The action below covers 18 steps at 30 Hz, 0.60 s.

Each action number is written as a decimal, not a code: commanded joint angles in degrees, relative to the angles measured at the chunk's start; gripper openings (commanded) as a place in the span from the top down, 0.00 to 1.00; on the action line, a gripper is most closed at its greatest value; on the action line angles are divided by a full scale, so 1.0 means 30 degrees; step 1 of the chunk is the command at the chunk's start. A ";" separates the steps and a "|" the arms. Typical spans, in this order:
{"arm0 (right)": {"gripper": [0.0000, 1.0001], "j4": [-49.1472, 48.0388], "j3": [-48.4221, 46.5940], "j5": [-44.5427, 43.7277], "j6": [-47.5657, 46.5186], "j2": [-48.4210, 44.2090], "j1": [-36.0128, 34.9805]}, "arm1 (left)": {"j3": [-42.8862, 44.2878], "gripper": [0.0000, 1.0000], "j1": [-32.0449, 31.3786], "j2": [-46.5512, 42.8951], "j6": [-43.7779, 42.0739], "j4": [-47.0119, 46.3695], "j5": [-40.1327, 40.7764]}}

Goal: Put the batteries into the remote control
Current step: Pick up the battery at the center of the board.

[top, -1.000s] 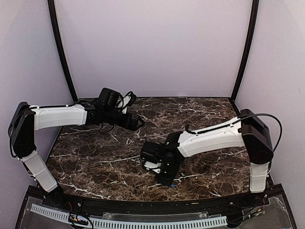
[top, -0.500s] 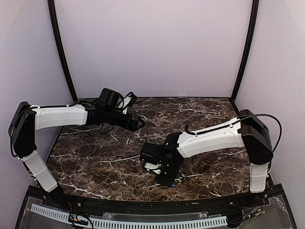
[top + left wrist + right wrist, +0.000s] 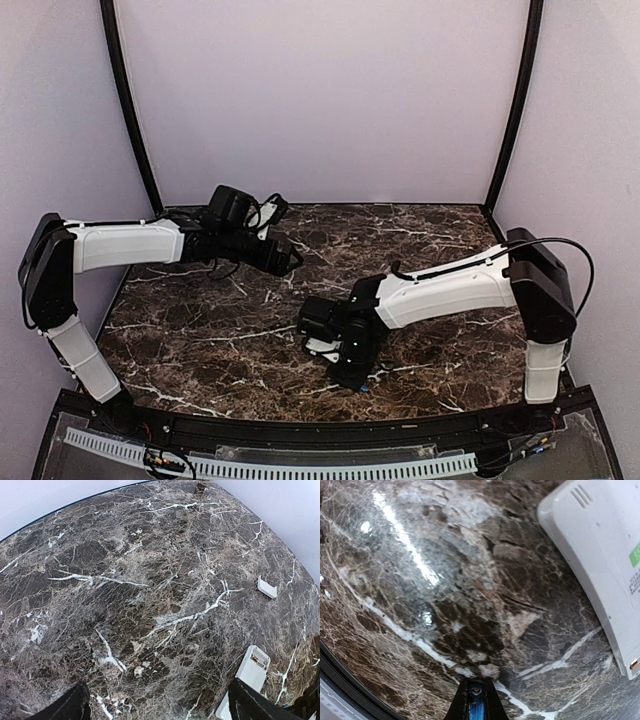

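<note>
The white remote control (image 3: 600,555) lies on the marble, its back up with a green sticker, up and to the right of my right gripper (image 3: 476,700). That gripper is shut on a blue battery (image 3: 476,706), whose metal end pokes out between the jaws just above the table. From above, the right gripper (image 3: 350,372) points down at the near middle, with the remote control (image 3: 320,348) hidden beneath the arm. My left gripper (image 3: 160,700) hangs open and empty, the remote control (image 3: 250,672) by its right finger. The left gripper (image 3: 290,255) sits at the back left.
A small white battery cover (image 3: 266,586) lies alone on the marble table (image 3: 200,330), farther out than the remote. Pale walls and black posts close in the back and sides. The right arm (image 3: 450,285) stretches across the right half.
The right gripper's jaws have closed, and that arm has shifted very slightly. The left arm has not moved.
</note>
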<state>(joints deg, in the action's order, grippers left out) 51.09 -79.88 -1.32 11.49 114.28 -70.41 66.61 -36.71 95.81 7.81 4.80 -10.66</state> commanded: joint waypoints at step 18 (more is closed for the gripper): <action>1.00 -1.1311 0.6810 0.1729 0.2470 -0.7804 0.6790 | -0.0688 0.04 -0.4572 0.0079 -0.9200 0.3486 -0.1775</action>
<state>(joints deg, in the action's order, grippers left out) 29.56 -62.74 3.18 16.82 93.43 -53.41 66.50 -46.48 95.81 -10.37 9.56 -8.97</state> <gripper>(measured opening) 0.061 0.959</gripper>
